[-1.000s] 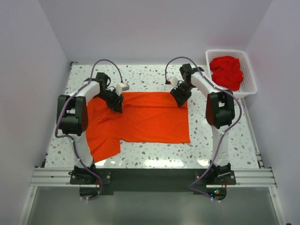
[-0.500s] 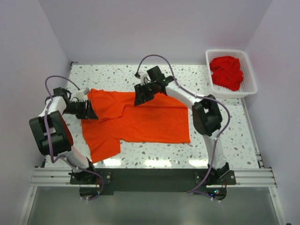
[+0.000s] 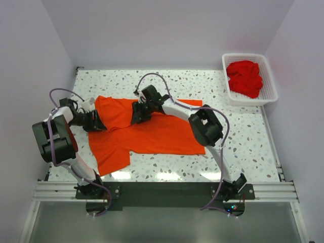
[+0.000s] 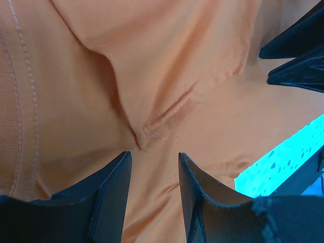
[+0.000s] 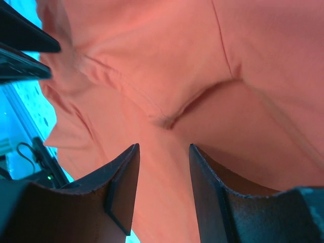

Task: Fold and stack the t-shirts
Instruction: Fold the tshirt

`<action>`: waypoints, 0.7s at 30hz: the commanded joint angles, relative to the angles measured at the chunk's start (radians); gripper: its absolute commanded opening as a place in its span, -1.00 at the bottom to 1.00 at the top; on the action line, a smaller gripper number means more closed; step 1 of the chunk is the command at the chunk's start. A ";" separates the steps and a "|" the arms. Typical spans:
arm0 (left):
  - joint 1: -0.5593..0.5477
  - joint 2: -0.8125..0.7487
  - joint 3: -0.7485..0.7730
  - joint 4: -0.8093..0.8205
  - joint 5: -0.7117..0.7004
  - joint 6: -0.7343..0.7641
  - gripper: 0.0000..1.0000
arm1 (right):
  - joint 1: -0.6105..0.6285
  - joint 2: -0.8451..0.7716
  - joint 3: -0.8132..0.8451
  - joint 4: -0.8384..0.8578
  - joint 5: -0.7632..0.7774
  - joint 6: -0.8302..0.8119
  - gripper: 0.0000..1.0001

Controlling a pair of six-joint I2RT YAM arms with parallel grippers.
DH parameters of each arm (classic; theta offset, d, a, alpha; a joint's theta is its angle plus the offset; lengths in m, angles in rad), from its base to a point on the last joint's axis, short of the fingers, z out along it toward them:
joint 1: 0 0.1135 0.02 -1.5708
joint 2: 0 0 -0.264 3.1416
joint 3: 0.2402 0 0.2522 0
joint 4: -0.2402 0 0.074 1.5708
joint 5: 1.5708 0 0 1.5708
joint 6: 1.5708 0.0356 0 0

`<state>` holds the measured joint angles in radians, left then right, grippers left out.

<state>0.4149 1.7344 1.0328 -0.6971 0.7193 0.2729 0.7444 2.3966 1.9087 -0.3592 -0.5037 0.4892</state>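
While the orange-red t-shirt [image 3: 162, 134] lies spread on the table [image 3: 243, 136], the left gripper [image 4: 153, 161] and right gripper [image 5: 163, 152] sit half-parted on its upper part, each straddling a crease, visibly clamping nothing. Light, limp cloth, likely best pinched at seams. Deeper red t-shirts [image 3: 244, 78] fill the basket [image 3: 269, 97].

Table [image 3: 243, 147]: white speckled top, pale walls on 3 sides. Directly on it: orange-red t-shirt [image 3: 162, 134], spread mostly flat across centre-L, some wrinkles near the collar end, one sleeve pointing to the near-L edge. White lattice basket [image 3: 226, 81] at far-R corner, well apart from the shirt.
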 commanded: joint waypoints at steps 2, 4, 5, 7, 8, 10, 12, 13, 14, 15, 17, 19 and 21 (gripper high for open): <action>0.007 0.010 -0.013 0.057 0.008 -0.031 -0.07 | 0.004 0.013 0.056 0.085 0.016 0.072 -0.06; 0.007 0.016 -0.016 0.062 0.005 -0.034 -0.07 | 0.009 0.027 0.065 0.092 0.011 0.078 -0.06; 0.009 0.019 -0.017 0.064 0.006 -0.034 -0.07 | 0.010 0.033 0.070 0.095 0.008 0.086 -0.06; 0.009 0.024 -0.013 0.067 0.006 -0.038 -0.07 | 0.012 0.048 0.079 0.104 -0.001 0.091 -0.07; 0.007 0.024 -0.013 0.067 0.006 -0.038 -0.07 | 0.013 0.052 0.082 0.105 -0.004 0.095 -0.08; 0.007 0.030 -0.011 0.070 0.003 -0.041 -0.07 | 0.015 0.059 0.089 0.112 -0.013 0.100 -0.10; 0.009 0.039 -0.011 0.071 0.002 -0.041 -0.08 | 0.015 0.067 0.089 0.115 -0.018 0.109 -0.12; 0.007 0.039 -0.013 0.076 -0.001 -0.047 -0.08 | 0.016 0.068 0.085 0.118 -0.021 0.112 -0.13; 0.007 0.042 -0.013 0.077 -0.004 -0.047 -0.08 | 0.016 0.072 0.082 0.121 -0.024 0.115 -0.13; 0.009 0.050 -0.011 0.079 -0.004 -0.049 -0.09 | 0.016 0.075 0.081 0.123 -0.025 0.115 -0.14; 0.007 0.054 -0.013 0.080 -0.006 -0.055 -0.11 | 0.016 0.079 0.079 0.129 -0.033 0.120 -0.15; 0.005 0.062 -0.011 0.082 0.002 -0.061 -0.15 | 0.016 0.082 0.079 0.135 -0.039 0.121 -0.19; -0.002 0.068 -0.011 0.087 0.003 -0.063 -0.17 | 0.016 0.085 0.081 0.140 -0.052 0.126 -0.22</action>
<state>0.4149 1.7939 1.0187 -0.6437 0.7090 0.2272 0.7528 2.4668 1.9598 -0.2649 -0.5209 0.5922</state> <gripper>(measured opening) 0.420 0.401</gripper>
